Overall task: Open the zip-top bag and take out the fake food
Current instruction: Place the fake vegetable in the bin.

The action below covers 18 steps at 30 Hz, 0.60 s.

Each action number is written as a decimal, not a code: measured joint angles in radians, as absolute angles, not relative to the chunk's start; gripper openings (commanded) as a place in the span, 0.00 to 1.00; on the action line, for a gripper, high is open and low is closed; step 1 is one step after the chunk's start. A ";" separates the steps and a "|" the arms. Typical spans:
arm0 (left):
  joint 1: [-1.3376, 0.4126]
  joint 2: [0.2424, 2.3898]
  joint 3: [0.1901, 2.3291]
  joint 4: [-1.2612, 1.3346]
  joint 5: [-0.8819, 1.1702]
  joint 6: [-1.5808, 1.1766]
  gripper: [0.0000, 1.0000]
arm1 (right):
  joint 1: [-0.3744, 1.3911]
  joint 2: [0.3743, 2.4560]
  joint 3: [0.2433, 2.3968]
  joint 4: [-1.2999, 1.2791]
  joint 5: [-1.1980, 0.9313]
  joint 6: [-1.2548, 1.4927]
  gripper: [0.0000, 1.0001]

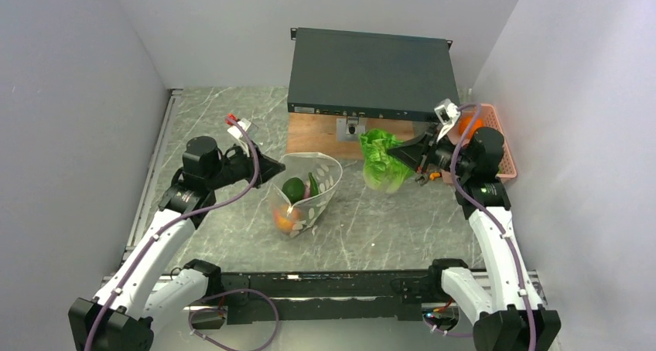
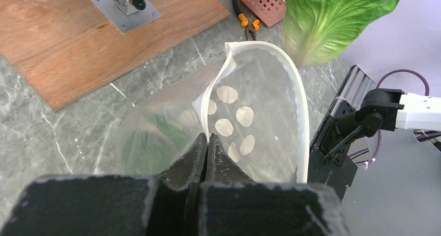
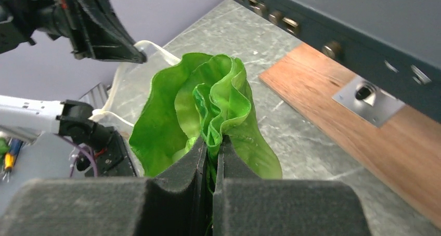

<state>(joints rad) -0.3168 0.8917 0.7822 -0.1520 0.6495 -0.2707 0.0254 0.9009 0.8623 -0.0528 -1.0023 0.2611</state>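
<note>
I'm pinching the zip-top bag (image 2: 244,116) with the left end effector (image 2: 207,141) and clamping lettuce (image 3: 218,90) with the right end effector (image 3: 210,148); only the overhead view is showing the orange ball (image 1: 285,220) inside.

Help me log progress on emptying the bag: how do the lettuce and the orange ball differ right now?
The lettuce is out of the zip-top bag, pinched in the right pincer. The orange ball lies inside the bag, ungripped, and the left pincer holds the bag's rim. The lettuce is green and ruffled; the ball is smooth and round. Both are plastic-looking fake food.
</note>
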 measured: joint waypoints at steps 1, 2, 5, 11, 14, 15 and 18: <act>-0.315 0.892 0.780 -0.146 0.649 -0.271 0.00 | 0.006 0.892 0.852 -0.066 -1.000 0.257 0.00; -0.313 0.892 0.778 -0.141 0.649 -0.271 0.00 | -0.015 0.883 0.840 -0.076 -0.998 0.254 0.00; -0.308 0.892 0.773 -0.131 0.649 -0.271 0.00 | -0.084 0.863 0.798 -0.105 -0.990 0.253 0.00; -0.300 0.892 0.772 -0.116 0.649 -0.271 0.00 | -0.201 0.854 0.728 -0.157 -0.965 0.254 0.00; -0.292 0.892 0.764 -0.111 0.650 -0.270 0.00 | -0.258 0.850 0.705 -0.188 -0.952 0.258 0.00; -0.288 0.892 0.759 -0.109 0.650 -0.270 0.00 | -0.278 0.850 0.699 -0.195 -0.949 0.262 0.00; -0.278 0.892 0.756 -0.109 0.650 -0.270 0.00 | -0.327 0.850 0.686 -0.210 -0.933 0.273 0.00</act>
